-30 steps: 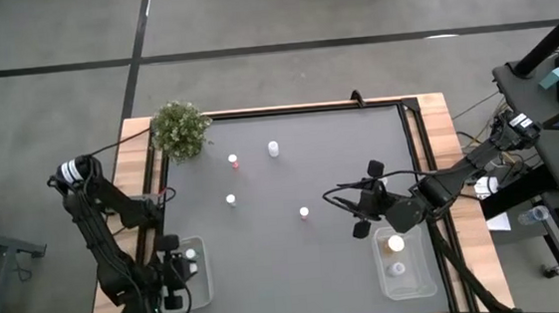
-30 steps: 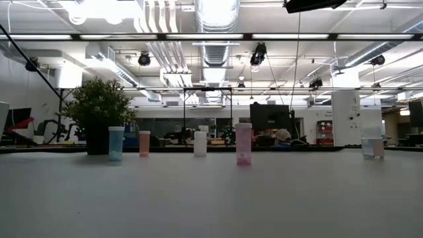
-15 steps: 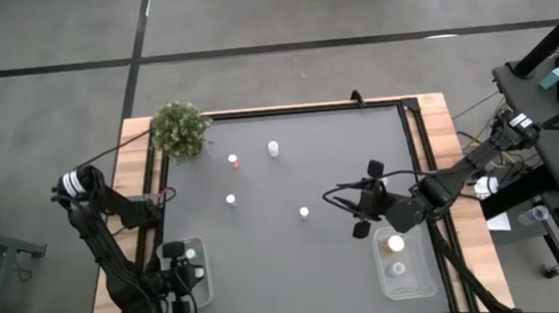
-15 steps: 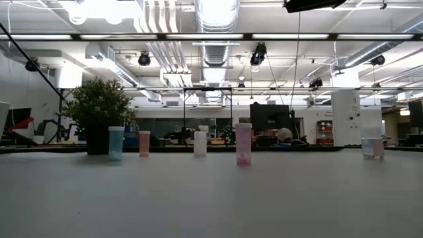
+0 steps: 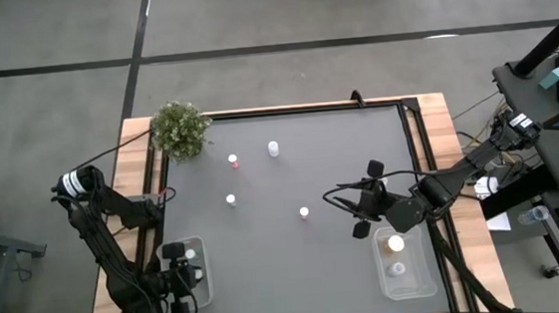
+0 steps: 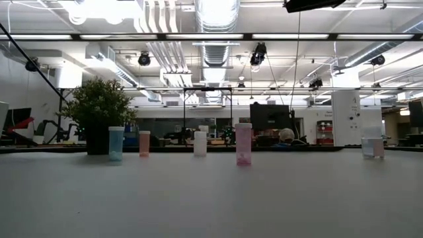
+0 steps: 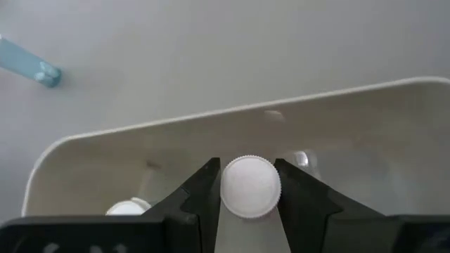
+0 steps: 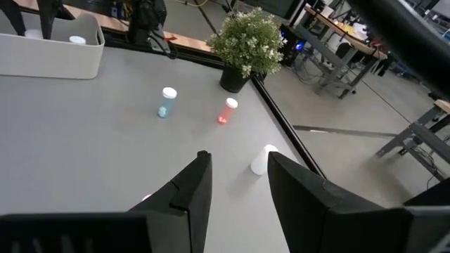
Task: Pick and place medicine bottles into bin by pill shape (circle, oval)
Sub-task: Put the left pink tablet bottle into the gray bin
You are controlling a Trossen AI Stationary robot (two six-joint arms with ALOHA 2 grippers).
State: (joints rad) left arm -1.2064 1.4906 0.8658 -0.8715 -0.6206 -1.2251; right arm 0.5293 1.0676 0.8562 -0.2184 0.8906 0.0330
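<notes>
My left gripper (image 7: 249, 190) is over the white left bin (image 5: 202, 286) at the table's near left and is shut on a medicine bottle with a white cap (image 7: 250, 185). Another white cap (image 7: 128, 208) shows inside that bin. My right gripper (image 8: 238, 176) is open and empty above the table, near the right bin (image 5: 418, 284). Several bottles stand upright on their bases on the grey table: one white (image 5: 273, 149), one red (image 5: 233, 161), one blue (image 8: 166, 102) and one pink (image 5: 304, 213). My left gripper pinches the bottle between its two fingers at the sides of the white cap (image 7: 228, 191). The fingers come from above, pointing down. The bottle is upright with its cap up, inside the bin's outline; I cannot tell whether it touches the bin's floor.
A green potted plant (image 5: 179, 129) stands at the table's far left corner. The right bin holds two bottles, one with an orange glow (image 5: 395, 243) and one pale (image 5: 398, 268). A raised black rim (image 5: 413, 136) runs along the table's edges.
My left arm has shifted a little toward the table's near edge over the left bin, the gripper still shut on the bottle.
</notes>
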